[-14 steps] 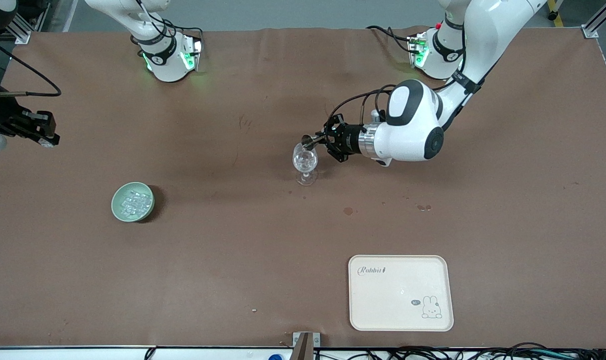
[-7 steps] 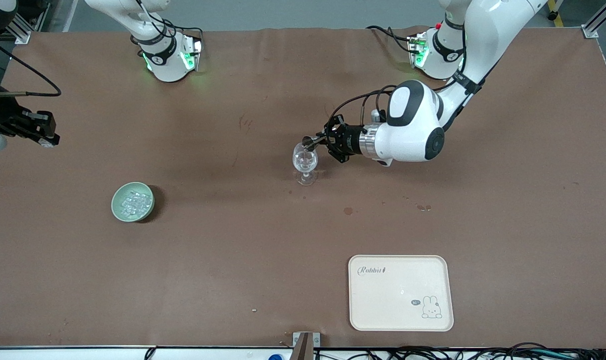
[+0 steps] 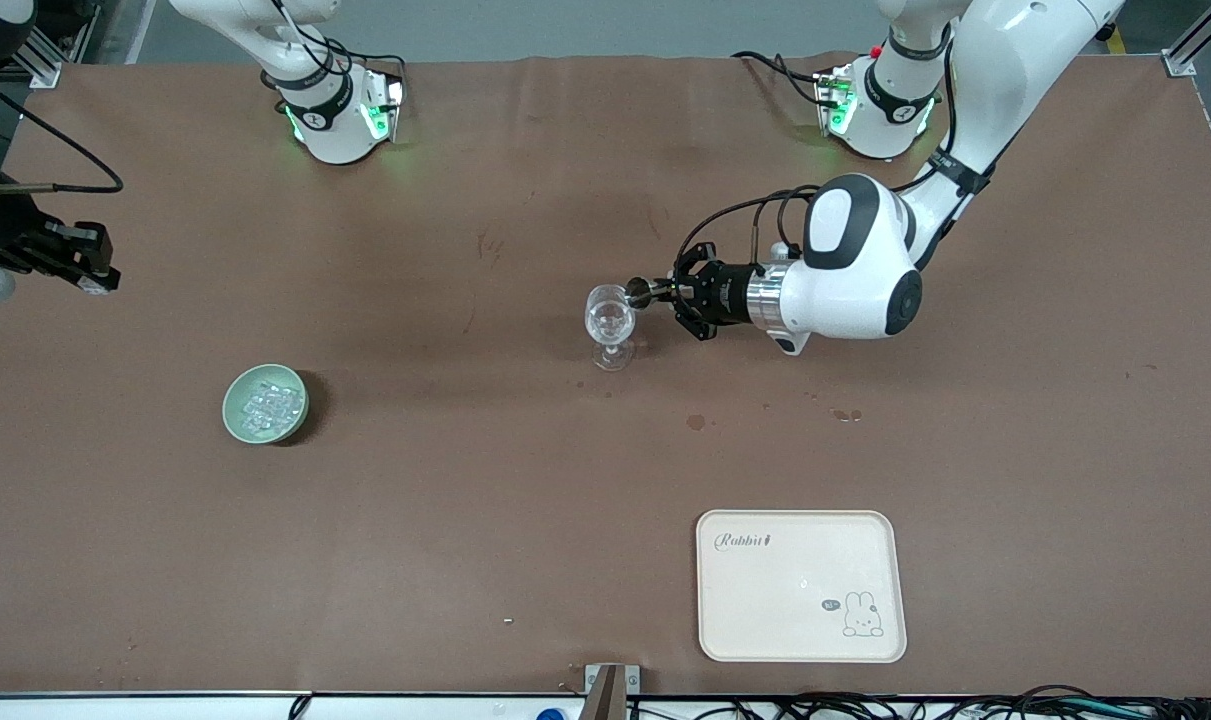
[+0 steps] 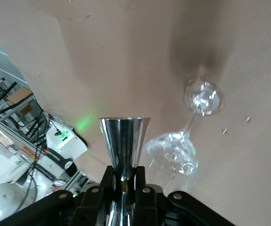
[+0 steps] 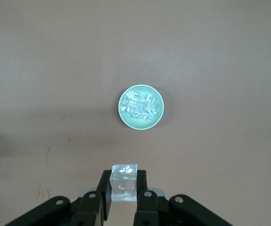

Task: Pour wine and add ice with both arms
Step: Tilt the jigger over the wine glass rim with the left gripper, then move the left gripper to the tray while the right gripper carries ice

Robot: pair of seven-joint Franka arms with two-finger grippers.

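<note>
My left gripper [image 3: 677, 293] is shut on a steel jigger [image 3: 640, 292] held on its side, its mouth just beside the rim of the clear stemmed glass [image 3: 610, 322]. In the left wrist view the jigger [image 4: 124, 141] sits between the jaws of the left gripper [image 4: 124, 176], with the glass [image 4: 173, 153] next to it. My right gripper [image 3: 85, 272] hangs over the table at the right arm's end. In the right wrist view the right gripper [image 5: 124, 189] is shut on one ice cube [image 5: 124, 181]. The pale green bowl [image 3: 233, 415] holds several ice cubes [image 3: 268, 405].
A cream tray [image 3: 801, 585] with a rabbit print lies near the front camera toward the left arm's end. Small wet spots [image 3: 696, 422] mark the brown table cover nearer the front camera than the glass. The bowl [image 5: 159, 117] shows above the right gripper in its wrist view.
My left arm has drawn back toward its own end of the table, and the jigger's mouth has moved from over the glass to beside its rim. The right arm has not moved.
</note>
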